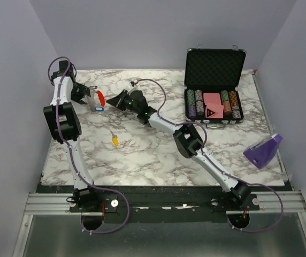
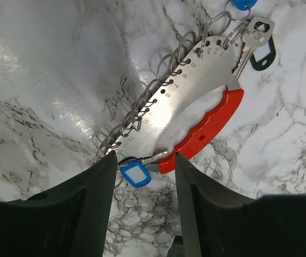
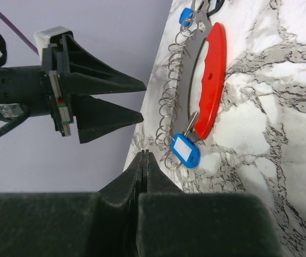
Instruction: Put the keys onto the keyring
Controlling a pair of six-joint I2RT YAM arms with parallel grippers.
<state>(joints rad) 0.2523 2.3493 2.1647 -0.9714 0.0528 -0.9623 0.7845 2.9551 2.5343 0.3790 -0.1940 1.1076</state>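
Glossy marbled table (image 2: 46, 80); keyring (image 2: 196, 91) of brushed metal and smooth plastic.

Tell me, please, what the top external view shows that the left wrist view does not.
Only the top external view shows the loose yellow key, the open chip case and the purple wedge. Only the left wrist view shows the numbered holes on the keyring and a silver key. Both show that keyring's red handle and a blue-tagged key.

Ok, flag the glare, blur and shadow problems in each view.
Left wrist: glare whitens the table and the steel of the keyring; the left gripper's fingers are dark and soft. Right wrist: the right gripper, close to the lens, is blurred; the blue-tagged key is sharp. Top external: even light, faint shadows, the keyring tiny.
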